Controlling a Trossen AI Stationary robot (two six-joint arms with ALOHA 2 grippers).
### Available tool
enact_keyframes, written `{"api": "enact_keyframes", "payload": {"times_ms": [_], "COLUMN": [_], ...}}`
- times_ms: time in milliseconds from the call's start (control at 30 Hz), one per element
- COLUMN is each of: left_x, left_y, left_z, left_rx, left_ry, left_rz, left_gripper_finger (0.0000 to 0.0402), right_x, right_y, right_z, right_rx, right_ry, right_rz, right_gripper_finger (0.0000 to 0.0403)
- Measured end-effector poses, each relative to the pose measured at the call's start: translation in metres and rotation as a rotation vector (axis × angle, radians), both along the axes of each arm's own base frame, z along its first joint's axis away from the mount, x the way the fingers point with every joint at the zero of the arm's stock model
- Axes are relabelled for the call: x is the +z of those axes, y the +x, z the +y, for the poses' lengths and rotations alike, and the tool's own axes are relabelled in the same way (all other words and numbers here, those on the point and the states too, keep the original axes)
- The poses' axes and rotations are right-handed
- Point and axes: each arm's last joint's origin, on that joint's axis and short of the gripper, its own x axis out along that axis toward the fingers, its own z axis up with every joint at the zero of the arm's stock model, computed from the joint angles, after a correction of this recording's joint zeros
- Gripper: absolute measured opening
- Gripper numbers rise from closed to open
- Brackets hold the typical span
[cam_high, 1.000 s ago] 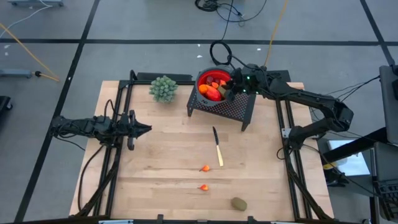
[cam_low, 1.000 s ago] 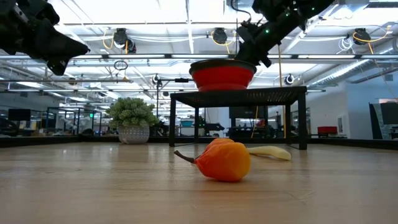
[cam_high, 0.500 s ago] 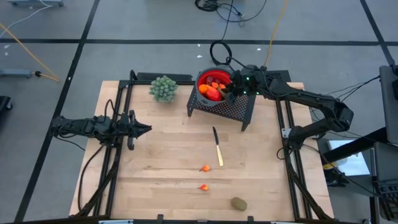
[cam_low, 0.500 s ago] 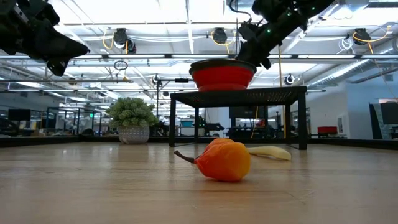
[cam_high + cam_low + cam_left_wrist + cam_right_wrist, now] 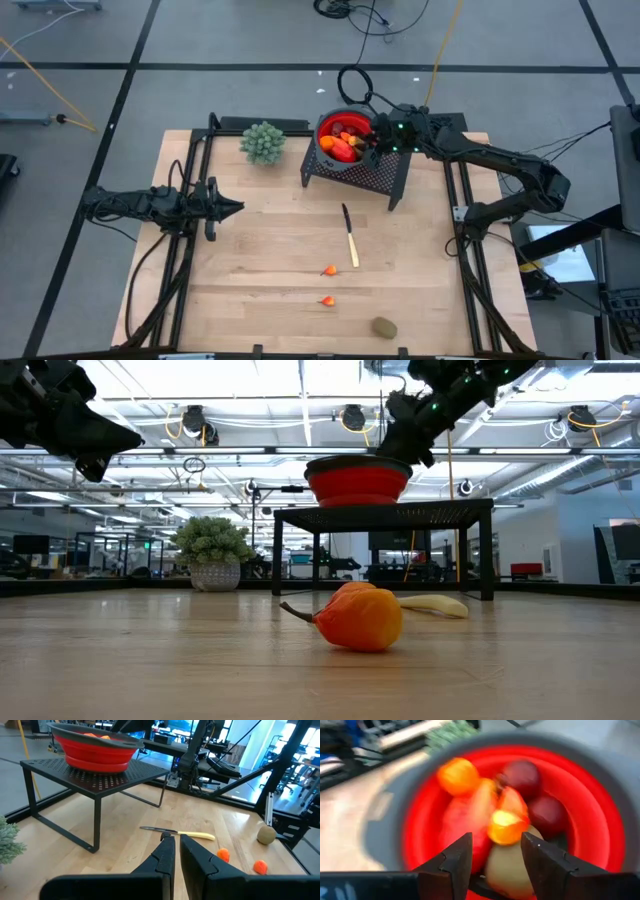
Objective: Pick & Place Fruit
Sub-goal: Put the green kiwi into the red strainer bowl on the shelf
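Right pincer (image 5: 372, 141) is hovering with fingers spread and empty over the red collapsible bowl (image 5: 326, 128), upper centre, on the black perforated stand (image 5: 375, 172); a small orange fruit piece (image 5: 504, 826) is lying between its fingers among the fruit already there. Release step appears done. Next: retreat, then fetch the small orange pieces (image 5: 329, 270) and the brownish-green oval (image 5: 384, 327), lower centre of the wooden bench (image 5: 260, 250). Left pincer (image 5: 228, 208) is waiting closed, centre-left.

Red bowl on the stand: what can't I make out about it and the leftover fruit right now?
- Red bowl, low view: its wall hides the contents.
- Right gripper, right wrist view: motion blur smears the fruit below; it looks open with nothing between its fingers.
- Two small orange pieces, high view: too small to identify.
- Brownish-green oval: absent from the low view.
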Motion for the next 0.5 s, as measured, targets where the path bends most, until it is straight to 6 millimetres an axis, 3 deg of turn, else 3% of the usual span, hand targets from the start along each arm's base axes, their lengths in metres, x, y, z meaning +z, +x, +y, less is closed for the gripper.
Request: {"api": "enact_keyframes", "payload": {"times_ms": [133,300,400,500], "left_x": [0.000,0.000,0.000,0.000], "left_y": [0.000,0.000,0.000,0.000], "left_z": [0.000,0.000,0.000,0.000], "left_rx": [-0.001,-0.001,-0.002,-0.002], "left_ry": [-0.001,0.004,0.010,0.010], "left_rz": [0.000,0.001,0.001,0.002], "left_gripper_finger": [0.0026,0.0026,0.0026,0.0026], "right_x": [0.017,0.032,0.038,0.039], "right_y": [-0.003,-0.006,-0.006,-0.003], "right_z": [0.023,0.055,0.073,0.093], "right_rx": [0.109,0.207,0.272,0.344], "right_ry": [-0.024,-0.046,-0.051,-0.041], "right_rz": [-0.064,-0.111,-0.129,-0.137], "right_gripper_finger": [0.0131,0.0064,0.0019,0.0006]}}
